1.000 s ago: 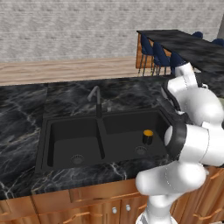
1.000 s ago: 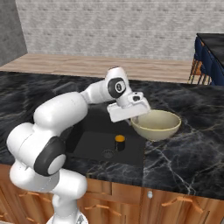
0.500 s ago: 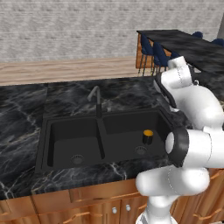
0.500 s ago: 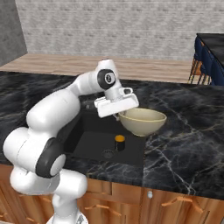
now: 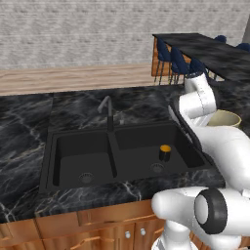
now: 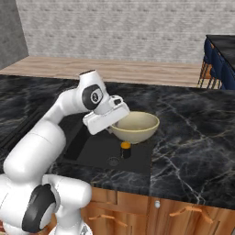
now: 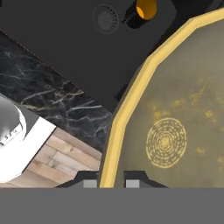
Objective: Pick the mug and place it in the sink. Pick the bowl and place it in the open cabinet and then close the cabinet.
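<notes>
The pale olive bowl hangs above the right edge of the black sink, off the counter. My gripper is shut on its near rim; in the hand view the cream rim runs between the two fingertips of the gripper, and the bowl spreads to the right. The dark mug with its orange top stands upright in the right basin of the sink, near the drain. It also shows below the bowl as the mug and the mug. The cabinet is in view below the counter.
A slim dark faucet rises behind the sink's divider. Black marble counter stretches to both sides. Wooden drawers run below the counter. A dark dining table with blue chairs stands far back right.
The arm has swung left with the bowl in its grip, carrying it from over the counter to above the sink's right edge. The mug has not moved.
</notes>
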Robot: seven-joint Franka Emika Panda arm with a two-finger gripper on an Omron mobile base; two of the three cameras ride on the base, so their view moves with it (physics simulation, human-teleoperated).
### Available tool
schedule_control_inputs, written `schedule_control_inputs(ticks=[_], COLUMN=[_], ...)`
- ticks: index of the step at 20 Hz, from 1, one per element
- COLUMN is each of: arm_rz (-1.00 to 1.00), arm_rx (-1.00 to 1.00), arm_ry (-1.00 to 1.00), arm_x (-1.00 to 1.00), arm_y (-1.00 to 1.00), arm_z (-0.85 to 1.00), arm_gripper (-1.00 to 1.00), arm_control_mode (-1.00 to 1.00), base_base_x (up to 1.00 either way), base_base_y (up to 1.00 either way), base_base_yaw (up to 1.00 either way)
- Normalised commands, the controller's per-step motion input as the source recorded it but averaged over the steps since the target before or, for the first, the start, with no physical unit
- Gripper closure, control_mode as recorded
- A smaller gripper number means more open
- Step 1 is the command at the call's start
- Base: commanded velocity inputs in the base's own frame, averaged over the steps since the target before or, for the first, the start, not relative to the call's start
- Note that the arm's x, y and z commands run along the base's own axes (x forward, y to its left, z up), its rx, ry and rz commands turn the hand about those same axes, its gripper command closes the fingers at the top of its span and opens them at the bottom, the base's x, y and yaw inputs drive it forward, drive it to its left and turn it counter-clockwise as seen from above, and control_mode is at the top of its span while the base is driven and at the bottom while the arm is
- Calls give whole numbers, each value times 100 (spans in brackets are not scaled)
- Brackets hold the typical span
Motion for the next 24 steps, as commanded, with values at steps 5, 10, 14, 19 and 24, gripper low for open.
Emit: schedule_control_inputs(ticks=[5, 10, 14, 19, 24], arm_rz=[16, 1, 0, 0, 0], arm_rx=[0, 0, 0, 0, 0], arm_ry=[0, 0, 0, 0, 0], arm_x=[-3, 0, 0, 0, 0], arm_y=[14, 0, 0, 0, 0], arm_z=[0, 0, 0, 0, 0], arm_gripper=[100, 100, 100, 100, 100], arm_control_mode=[-100, -100, 100, 100, 100], base_base_x=[0, 0, 0, -23, -8], base_base_y=[0, 0, 0, -1, 0], base_base_yaw=[0, 0, 0, -32, -50])
